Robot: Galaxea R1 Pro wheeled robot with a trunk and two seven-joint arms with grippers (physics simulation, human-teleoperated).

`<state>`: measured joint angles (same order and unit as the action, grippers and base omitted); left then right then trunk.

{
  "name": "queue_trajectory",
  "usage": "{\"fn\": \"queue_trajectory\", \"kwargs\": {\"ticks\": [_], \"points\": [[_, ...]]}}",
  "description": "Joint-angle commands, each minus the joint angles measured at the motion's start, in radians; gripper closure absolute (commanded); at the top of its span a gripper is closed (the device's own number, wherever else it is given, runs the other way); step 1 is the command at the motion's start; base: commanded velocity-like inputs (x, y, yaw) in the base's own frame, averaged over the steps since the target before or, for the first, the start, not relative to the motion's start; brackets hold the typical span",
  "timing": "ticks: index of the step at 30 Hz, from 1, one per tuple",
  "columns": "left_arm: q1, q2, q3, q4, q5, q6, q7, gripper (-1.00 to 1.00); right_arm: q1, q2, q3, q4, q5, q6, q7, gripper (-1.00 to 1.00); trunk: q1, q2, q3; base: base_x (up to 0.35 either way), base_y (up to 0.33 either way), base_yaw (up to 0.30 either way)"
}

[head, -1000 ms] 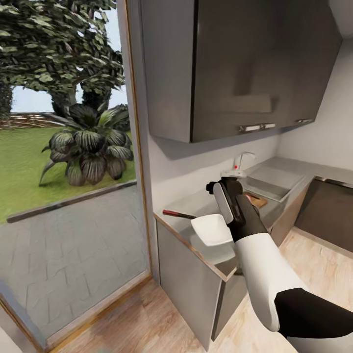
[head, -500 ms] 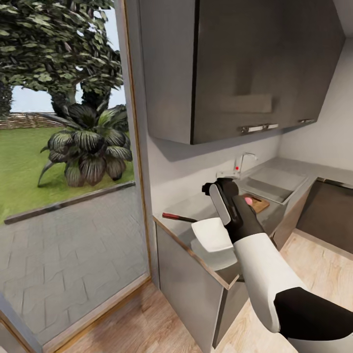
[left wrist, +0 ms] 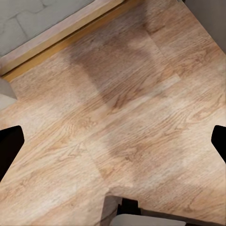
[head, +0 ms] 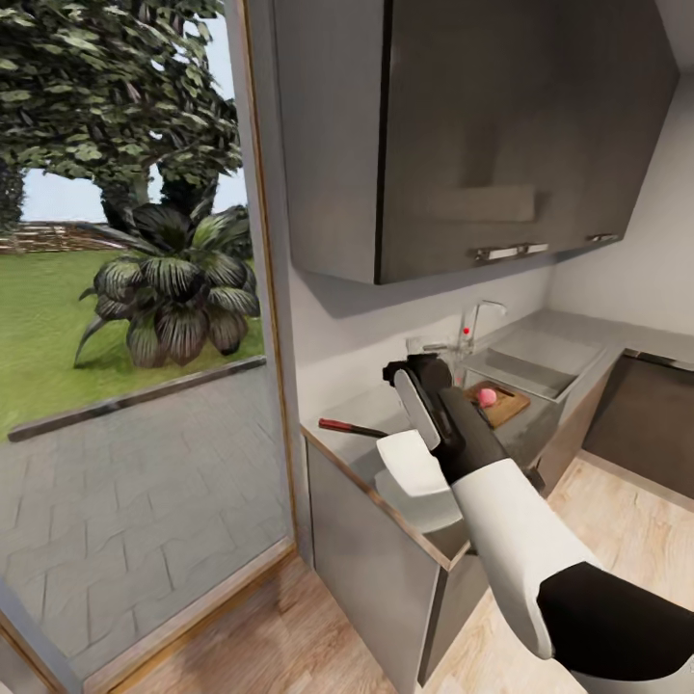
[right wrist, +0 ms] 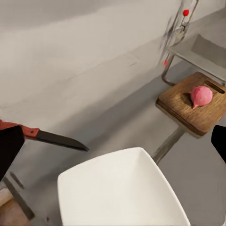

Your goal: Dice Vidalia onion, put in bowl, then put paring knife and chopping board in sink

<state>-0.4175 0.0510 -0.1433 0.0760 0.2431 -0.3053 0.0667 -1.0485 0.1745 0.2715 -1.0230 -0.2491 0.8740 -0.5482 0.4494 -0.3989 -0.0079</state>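
1. Onion [right wrist: 201, 95], pink and round, sits on the chopping board [right wrist: 195, 107], and I see that board on the grey bench [head: 371, 410] just beside the sink [head: 525, 361].
2. I read the room as a kitchen with dark glossy wall cabinets [head: 463, 135] above the bench, a white backsplash and a light wood plank floor [left wrist: 122, 117]; a tall glass door [head: 135, 318] at the bench's end looks out on paving, grass and a broad-leaved plant.
3. A chrome faucet [head: 472, 323] with a red knob stands behind the sink.
4. My right gripper [right wrist: 113, 141] hangs above the bench with its two dark fingertips at opposite edges of the right wrist view, spread wide and holding nothing.
5. My left gripper [left wrist: 113, 141] points down at the floor, spread just as wide, also with nothing in it.
6. Directly below the right gripper lies the white bowl [right wrist: 122, 188]; the paring knife [right wrist: 44, 136] rests flat on the bench near the bowl, on the side away from the sink.
7. The onion and board lie well apart from the right gripper, beyond the bowl toward the sink.
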Motion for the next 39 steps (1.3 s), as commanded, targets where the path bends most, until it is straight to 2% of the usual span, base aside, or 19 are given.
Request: {"fn": "queue_trajectory", "kwargs": {"ticks": [1, 4, 6, 9, 14, 21, 39], "points": [[-0.001, 0.000, -0.009, 0.004, 0.007, -0.006, 0.001, -1.00, -0.001, 0.000, 0.024, 0.001, -0.033, 0.003, 0.003, -1.00, 0.001, -0.001, -0.001, 0.084, 0.006, 0.000], [-0.001, 0.000, -0.009, 0.004, 0.007, -0.006, 0.001, -1.00, -0.001, 0.000, 0.034, 0.005, -0.080, 0.003, 0.011, -1.00, 0.001, -0.001, -0.001, 0.119, 0.034, 0.000], [0.000, 0.000, -0.009, 0.005, 0.007, -0.006, 0.001, -1.00, -0.001, 0.000, 0.039, 0.027, -0.134, 0.002, 0.014, -1.00, 0.001, -0.001, -0.001, 0.155, 0.066, 0.000], [0.001, 0.001, -0.009, 0.005, 0.007, -0.006, 0.001, -1.00, -0.001, 0.000, 0.041, 0.061, -0.166, 0.001, 0.017, -1.00, 0.001, -0.001, -0.001, 0.168, 0.078, 0.000], [0.005, 0.001, -0.009, 0.007, 0.007, -0.005, 0.001, -1.00, -0.001, 0.000, 0.041, 0.078, -0.172, -0.019, 0.019, -1.00, 0.001, -0.001, -0.001, 0.180, 0.120, 0.000], [0.008, 0.000, -0.008, 0.007, 0.007, 0.098, -0.008, -1.00, -0.001, 0.000, 0.041, 0.120, -0.175, -0.060, 0.019, -1.00, 0.001, -0.001, -0.001, 0.203, 0.194, 0.000], [0.008, 0.000, -0.009, 0.006, 0.007, 0.112, -0.008, -1.00, 0.001, 0.000, 0.040, 0.128, -0.177, -0.072, 0.019, -1.00, 0.001, -0.001, -0.001, 0.034, 0.020, 0.000]]}}
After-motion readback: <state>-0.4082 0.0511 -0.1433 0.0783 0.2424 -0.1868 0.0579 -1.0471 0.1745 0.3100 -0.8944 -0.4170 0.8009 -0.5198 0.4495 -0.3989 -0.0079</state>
